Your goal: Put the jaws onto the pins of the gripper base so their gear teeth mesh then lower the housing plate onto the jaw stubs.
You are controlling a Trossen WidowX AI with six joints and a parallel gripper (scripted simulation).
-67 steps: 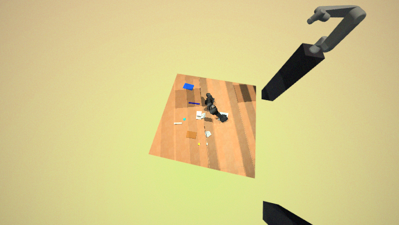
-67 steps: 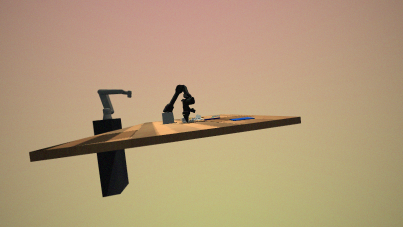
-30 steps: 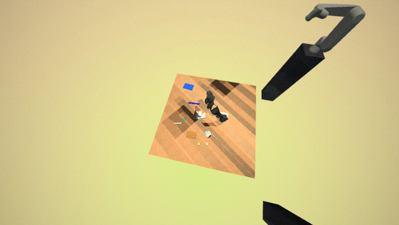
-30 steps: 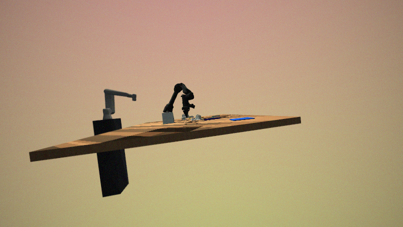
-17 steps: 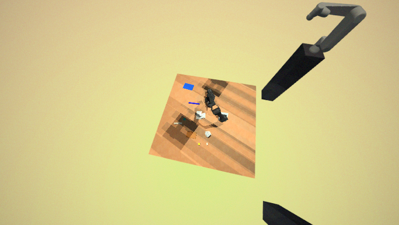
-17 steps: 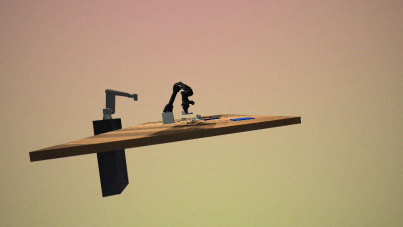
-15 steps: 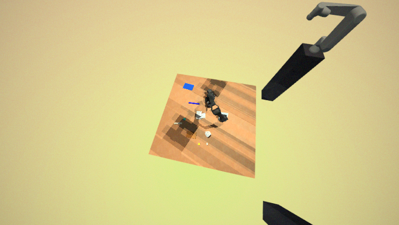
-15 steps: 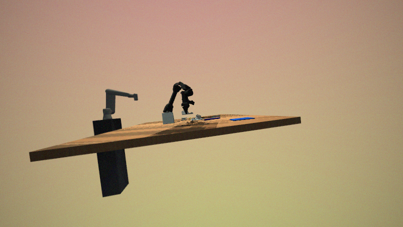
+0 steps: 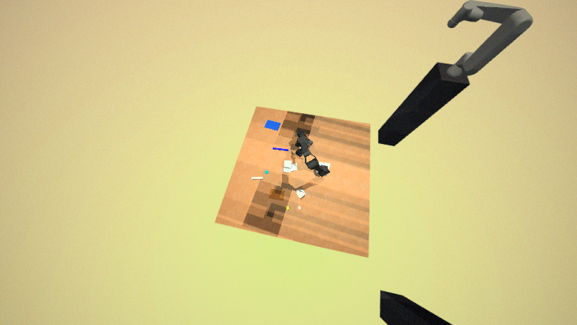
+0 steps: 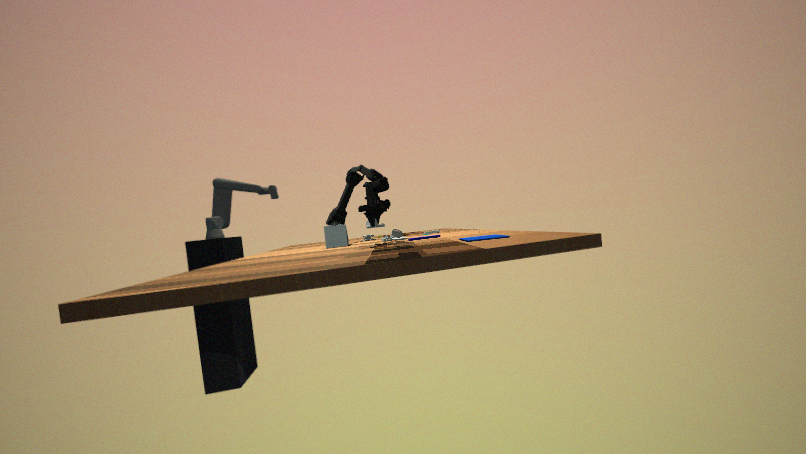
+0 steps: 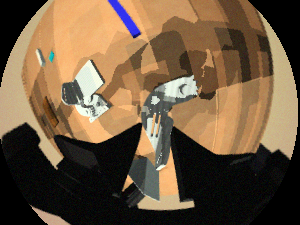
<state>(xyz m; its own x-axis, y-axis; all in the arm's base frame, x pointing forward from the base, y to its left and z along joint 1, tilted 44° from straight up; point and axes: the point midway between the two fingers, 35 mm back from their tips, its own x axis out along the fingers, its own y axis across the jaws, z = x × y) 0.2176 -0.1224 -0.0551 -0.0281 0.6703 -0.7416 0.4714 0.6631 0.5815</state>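
My gripper [image 11: 155,127] [image 10: 374,223] is shut on a white and grey jaw [image 11: 176,90]. The jaw is curved, with a toothed, holed end beyond the fingertips and slots nearer them. In the exterior view it hangs above the table. A cluster of white and grey parts lies to its left in the wrist view: a flat pale plate [image 11: 90,78] [image 9: 287,165], a dark rounded part and a detailed white part [image 11: 94,107] [image 9: 293,166]. Which is the gripper base or housing plate is unclear. Another white part [image 9: 301,193] lies apart; its kind is unclear.
A blue bar [image 9: 280,149] [image 11: 125,18] [image 10: 424,237] and a blue rectangle [image 9: 272,124] [image 10: 483,237] lie on the wooden table [image 9: 343,225]. A cyan block [image 9: 266,172] [image 11: 51,56], white bar [image 9: 257,177], brown rectangle [image 9: 276,194] and yellow piece [image 9: 288,208] lie elsewhere.
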